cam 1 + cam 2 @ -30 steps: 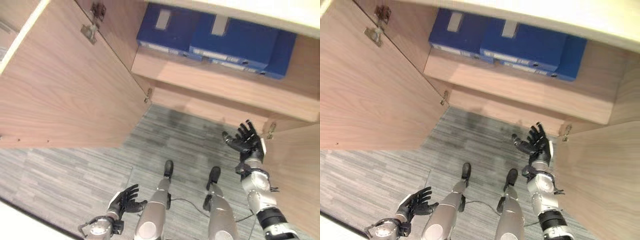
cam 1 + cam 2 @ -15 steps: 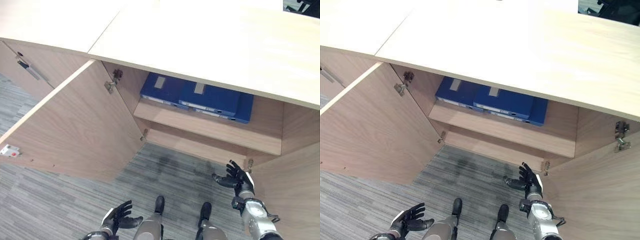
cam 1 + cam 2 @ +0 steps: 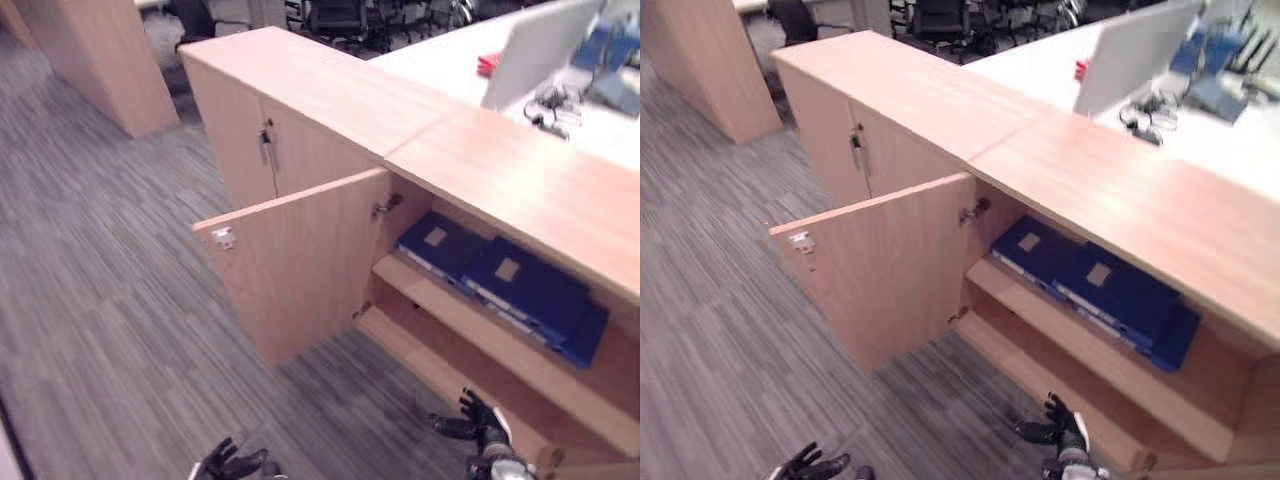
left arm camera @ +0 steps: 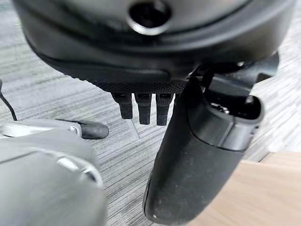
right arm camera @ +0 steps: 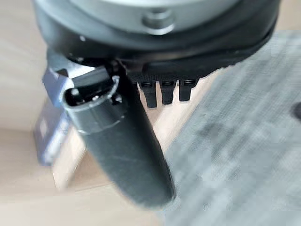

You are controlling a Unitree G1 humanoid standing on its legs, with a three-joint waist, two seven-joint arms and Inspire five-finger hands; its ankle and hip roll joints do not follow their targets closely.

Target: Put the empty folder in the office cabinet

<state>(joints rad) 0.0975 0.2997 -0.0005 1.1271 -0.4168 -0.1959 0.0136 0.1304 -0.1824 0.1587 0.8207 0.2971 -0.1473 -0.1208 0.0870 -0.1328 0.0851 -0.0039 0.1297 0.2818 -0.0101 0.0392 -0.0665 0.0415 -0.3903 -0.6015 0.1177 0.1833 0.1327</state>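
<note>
Nearest, the left robot hand (image 3: 232, 464) and right robot hand (image 3: 474, 428) hang low over the floor, fingers spread, holding nothing. Beyond the right robot hand, the blue folders (image 3: 500, 283) lie flat, lengthwise along the shelf (image 3: 460, 325) of the open cabinet (image 3: 330, 120).

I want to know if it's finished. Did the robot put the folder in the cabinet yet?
Looks nearly done. Blue folders lie on the shelf inside the cabinet. Nothing is in hand: the left robot hand and right robot hand are both open and empty, low over the floor. The door stands open, so closing it may be what is left.
</note>
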